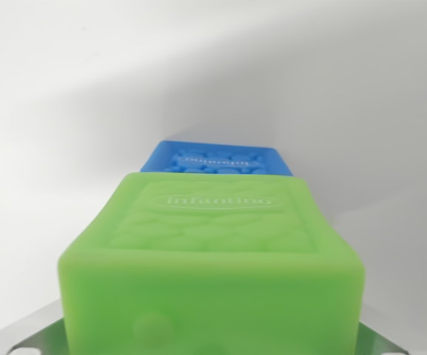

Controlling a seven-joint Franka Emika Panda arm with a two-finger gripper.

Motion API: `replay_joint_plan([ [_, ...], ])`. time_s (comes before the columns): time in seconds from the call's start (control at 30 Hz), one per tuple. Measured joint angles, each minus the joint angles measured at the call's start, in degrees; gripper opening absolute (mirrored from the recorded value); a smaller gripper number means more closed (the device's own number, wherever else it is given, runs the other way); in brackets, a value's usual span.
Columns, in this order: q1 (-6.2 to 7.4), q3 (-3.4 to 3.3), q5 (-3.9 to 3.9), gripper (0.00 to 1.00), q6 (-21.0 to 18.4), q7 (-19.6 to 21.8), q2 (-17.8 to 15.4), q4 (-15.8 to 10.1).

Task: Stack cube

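While the green cube [213,259] fills the lower frame, a blue cube [217,159] is seen behind it; whether the fingers are clamped cannot be told.

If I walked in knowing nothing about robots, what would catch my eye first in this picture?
A big bright green cube fills the lower middle of the wrist view, very close to the camera, with raised lettering on its upper face. Just behind it, a blue cube peeks over its far edge at the centre. Everything else is a plain white surface, apart from bits of grey metal at the bottom corners.
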Motion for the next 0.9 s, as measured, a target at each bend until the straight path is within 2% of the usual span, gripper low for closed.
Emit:
replay_joint_plan([
  [0.37,-0.22,0.27,0.12,0.00,0.62,-0.08,0.82,0.16],
  [0.4,-0.22,0.27,0.12,1.00,0.63,-0.08,0.82,0.17],
  [0.9,-0.25,0.31,0.14,1.00,0.67,-0.09,0.82,0.18],
])
